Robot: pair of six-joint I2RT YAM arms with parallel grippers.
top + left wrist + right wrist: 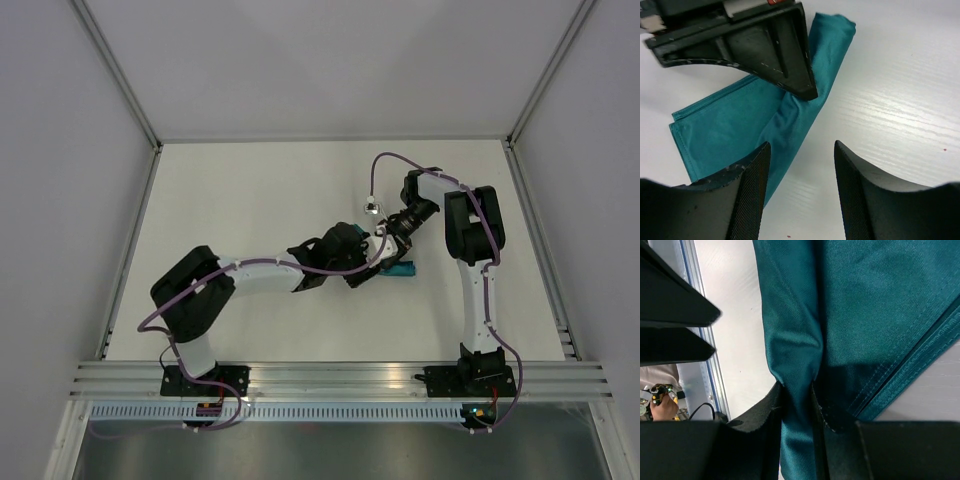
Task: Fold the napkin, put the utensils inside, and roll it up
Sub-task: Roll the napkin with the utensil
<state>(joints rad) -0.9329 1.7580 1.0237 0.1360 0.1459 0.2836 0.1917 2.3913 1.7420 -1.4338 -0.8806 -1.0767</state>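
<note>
The teal napkin (pixel 735 125) lies folded on the white table, one long edge gathered into a loose roll (pixel 800 105). In the top view only a small part of the napkin (pixel 402 270) shows beside the two wrists. My right gripper (pixel 797 387) is shut on that rolled edge, and the cloth is squeezed between its fingers (pixel 790 60). My left gripper (pixel 801 145) stands open just in front of the roll, over the cloth's edge and bare table, with nothing between its fingers. In the top view the left gripper (pixel 372 266) and right gripper (pixel 386 242) meet at mid-table. No utensils are in view.
White walls enclose the table on three sides. An aluminium rail (pixel 340 378) runs along the near edge by the arm bases. The left gripper's dark fingers (pixel 670 305) sit close beside the right gripper.
</note>
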